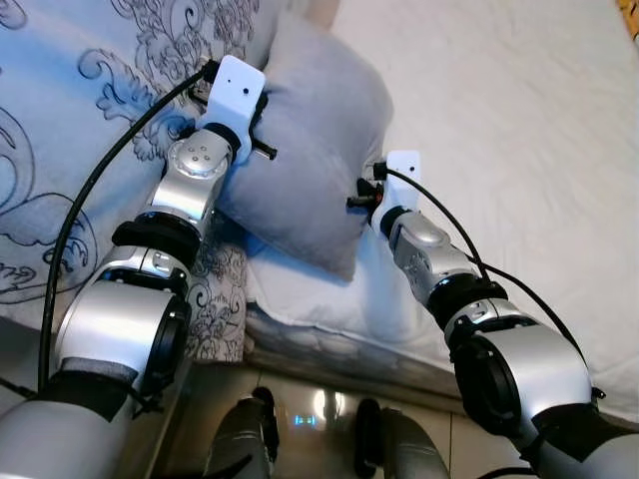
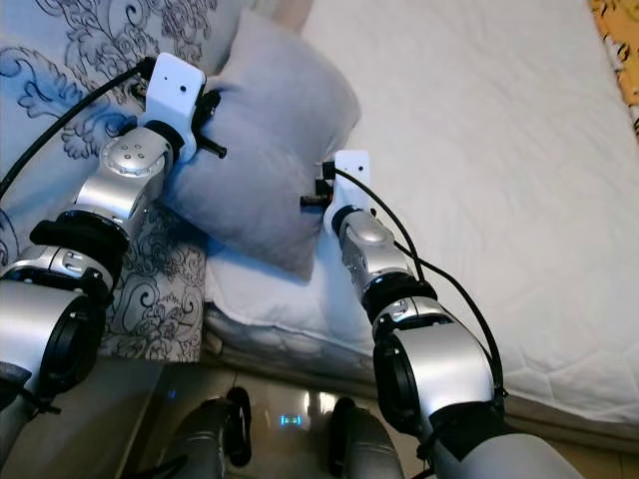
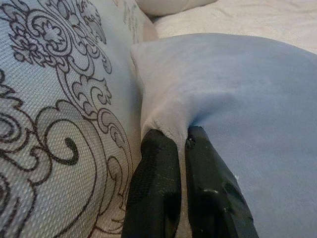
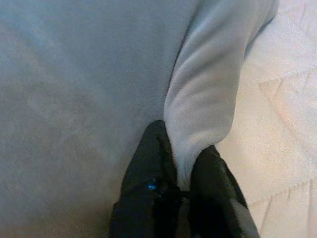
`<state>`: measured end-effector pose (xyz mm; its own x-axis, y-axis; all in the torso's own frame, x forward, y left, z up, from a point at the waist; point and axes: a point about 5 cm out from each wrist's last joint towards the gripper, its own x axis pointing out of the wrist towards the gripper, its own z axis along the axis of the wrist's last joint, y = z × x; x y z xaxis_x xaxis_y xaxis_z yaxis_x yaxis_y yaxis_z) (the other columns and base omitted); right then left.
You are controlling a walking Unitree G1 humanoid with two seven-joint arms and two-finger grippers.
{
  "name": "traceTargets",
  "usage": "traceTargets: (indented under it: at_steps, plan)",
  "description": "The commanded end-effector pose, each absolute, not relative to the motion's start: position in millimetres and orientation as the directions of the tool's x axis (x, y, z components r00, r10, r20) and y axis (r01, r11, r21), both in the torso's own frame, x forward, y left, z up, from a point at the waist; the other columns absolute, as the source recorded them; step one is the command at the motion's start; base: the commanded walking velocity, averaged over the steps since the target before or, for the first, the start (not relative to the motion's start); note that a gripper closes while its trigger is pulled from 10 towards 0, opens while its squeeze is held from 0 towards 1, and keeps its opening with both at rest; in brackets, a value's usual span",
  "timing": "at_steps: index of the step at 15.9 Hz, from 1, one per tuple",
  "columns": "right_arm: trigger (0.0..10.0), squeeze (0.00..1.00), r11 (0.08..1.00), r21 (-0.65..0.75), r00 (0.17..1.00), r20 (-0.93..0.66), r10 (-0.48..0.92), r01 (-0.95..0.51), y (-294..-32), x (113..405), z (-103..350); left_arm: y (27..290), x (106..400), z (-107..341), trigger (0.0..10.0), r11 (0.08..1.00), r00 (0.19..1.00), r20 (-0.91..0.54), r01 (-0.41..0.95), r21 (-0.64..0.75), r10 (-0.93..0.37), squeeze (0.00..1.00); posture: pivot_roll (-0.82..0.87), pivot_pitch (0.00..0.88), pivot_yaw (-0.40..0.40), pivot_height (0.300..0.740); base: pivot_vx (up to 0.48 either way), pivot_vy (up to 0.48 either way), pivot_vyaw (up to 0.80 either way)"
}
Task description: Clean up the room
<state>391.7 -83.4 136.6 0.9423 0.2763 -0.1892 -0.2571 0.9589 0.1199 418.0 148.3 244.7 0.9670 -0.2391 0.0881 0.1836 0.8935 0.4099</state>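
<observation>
Both grippers, left gripper (image 3: 181, 144) and right gripper (image 4: 181, 161), pinching grey pillow (image 1: 310, 150).

Left gripper (image 3: 181, 144) jaws pinched closed; right gripper (image 4: 185, 153) likewise; both arms extended forward.

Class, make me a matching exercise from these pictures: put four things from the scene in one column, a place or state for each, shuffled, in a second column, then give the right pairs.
Things
1. grey pillow
2. patterned upholstery
3. white mattress
4. left gripper

Places or states
A. bare and quilted, on the robot's right
B. pinching fabric on the pillow's left edge
C. held at both sides by the two grippers
D. scroll-printed, lying left of the pillow

Pairs: 1-C, 2-D, 3-A, 4-B. The right gripper grips the pillow's other edge.
</observation>
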Motion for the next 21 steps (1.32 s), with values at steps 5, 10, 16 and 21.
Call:
traceTargets:
  at_steps: [5,10,16,21]
  plan:
    - [10.0,1.0,0.948,0.251,0.927,-0.269,0.263,-0.196,-95.2,371.1,92.1,174.1,414.1,273.4,10.0,0.91,0.961,0.232,0.042,0.413,-0.149,0.0,0.1,0.345,-0.027,0.74,0.0,0.0,0.0]
    - [10.0,1.0,0.875,0.411,0.94,-0.103,0.325,-0.257,-116.6,363.8,90.1,183.1,409.5,246.0,10.0,0.92,0.983,0.149,0.041,0.39,-0.107,0.0,0.06,0.295,0.0,0.74,0.0,0.0,0.0]
    - [10.0,1.0,0.85,0.433,0.953,0.171,0.25,-0.301,-158.4,333.4,116.3,183.9,398.3,226.5,10.0,0.94,0.983,0.129,0.085,0.331,-0.134,1.0,-0.02,0.176,0.037,0.74,0.0,0.0,0.0]
    - [10.0,1.0,0.887,0.322,0.938,0.211,0.273,-0.331,-159.7,295.8,151.9,169.7,389.1,244.0,10.0,0.972,0.945,0.315,0.016,0.235,-0.092,0.0,-0.07,0.068,0.049,0.74,0.0,0.0,0.0]
